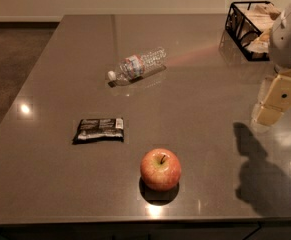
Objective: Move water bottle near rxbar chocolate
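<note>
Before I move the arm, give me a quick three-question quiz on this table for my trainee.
1. Fill in: the hand hangs over the table at the ____ edge of the view, apart from every item.
2. True or false: the water bottle stands upright.
3. Which is nearest the rxbar chocolate? A) the apple B) the hand C) the wire basket

Key
1. right
2. False: it lies on its side, with its cap toward the left of the view.
3. A
</note>
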Tool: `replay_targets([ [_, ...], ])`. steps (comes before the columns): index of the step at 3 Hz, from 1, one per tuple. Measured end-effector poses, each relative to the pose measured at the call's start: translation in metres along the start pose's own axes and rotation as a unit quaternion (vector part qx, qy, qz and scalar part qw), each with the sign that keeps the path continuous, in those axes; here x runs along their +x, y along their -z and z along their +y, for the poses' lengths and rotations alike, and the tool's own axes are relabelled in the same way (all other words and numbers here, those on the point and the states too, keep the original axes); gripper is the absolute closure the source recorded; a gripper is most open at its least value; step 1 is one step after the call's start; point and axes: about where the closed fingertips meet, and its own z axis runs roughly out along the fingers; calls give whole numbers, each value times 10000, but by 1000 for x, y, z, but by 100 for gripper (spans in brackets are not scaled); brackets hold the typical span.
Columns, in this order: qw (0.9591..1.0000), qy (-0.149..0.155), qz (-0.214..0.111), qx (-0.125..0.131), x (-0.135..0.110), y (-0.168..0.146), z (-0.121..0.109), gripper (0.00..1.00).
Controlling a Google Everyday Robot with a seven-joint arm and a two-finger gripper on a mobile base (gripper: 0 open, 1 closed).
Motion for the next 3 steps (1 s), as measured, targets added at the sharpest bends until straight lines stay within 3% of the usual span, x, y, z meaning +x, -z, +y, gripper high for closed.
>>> replay_targets([
  [2, 10000, 21, -40, -2, -9, -7, -12, 0],
  [3, 10000, 85, -26, 2, -22, -21, -37, 0],
])
